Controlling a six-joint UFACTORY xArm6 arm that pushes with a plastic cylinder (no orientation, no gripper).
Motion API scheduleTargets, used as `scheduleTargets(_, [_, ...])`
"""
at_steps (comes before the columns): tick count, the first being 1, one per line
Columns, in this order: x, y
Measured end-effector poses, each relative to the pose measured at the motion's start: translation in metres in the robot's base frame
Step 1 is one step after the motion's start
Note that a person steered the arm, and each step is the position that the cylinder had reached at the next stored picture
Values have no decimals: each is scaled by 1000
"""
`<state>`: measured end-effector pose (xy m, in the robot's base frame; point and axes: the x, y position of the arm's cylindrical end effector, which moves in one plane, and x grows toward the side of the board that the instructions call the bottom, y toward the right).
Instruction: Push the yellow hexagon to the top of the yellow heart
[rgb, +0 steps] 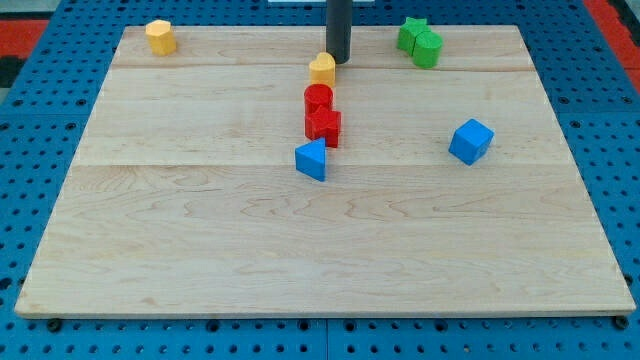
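Sitting at the far left corner of the board is the yellow hexagon. The yellow heart is near the middle of the far side, with my tip just beside it on its right, maybe touching it — too close to tell. My tip is only a plain rod, so it has nothing to open and holds nothing.

What matters most is this: the yellow hexagon lies well to the left of my tip, and the yellow heart sits between them. I think my tip has to go around the heart, get to the left side of the hexagon, and push it right along the far edge until it rests just beyond the heart.

Close in front of the heart sit two red blocks and a blue block.
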<state>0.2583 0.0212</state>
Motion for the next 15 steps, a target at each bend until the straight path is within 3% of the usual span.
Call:
scheduleTargets(2, [-31, -25])
scheduleTargets(5, [-15, -279])
scheduleTargets(6, [-21, -326])
scheduleTargets(7, [-58, -314])
scheduleTargets(8, [-64, -286])
scheduleTargets(9, [-31, -246])
scheduleTargets(11, [-43, -125])
scheduleTargets(12, [-61, -119])
scheduleTargets(14, [-43, -145])
scheduleTargets(15, [-34, -110])
